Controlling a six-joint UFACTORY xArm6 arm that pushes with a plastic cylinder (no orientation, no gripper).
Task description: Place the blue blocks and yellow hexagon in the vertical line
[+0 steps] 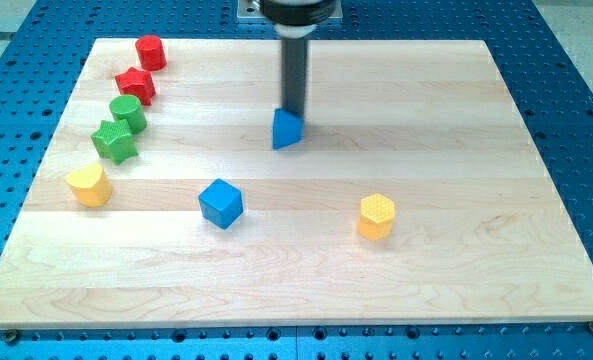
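My tip (293, 109) stands just above the blue triangular block (287, 129) near the board's middle, touching or nearly touching its top edge. A blue cube (220, 203) lies lower and to the left. The yellow hexagon (376, 216) lies at the lower right of the middle. The rod rises from the tip to the view's top.
Along the left side lie a red cylinder (150, 51), a red star block (135, 85), a green cylinder (127, 112), a green star block (114, 140) and a yellow heart-like block (87, 184). The wooden board (536, 200) lies on a blue perforated table.
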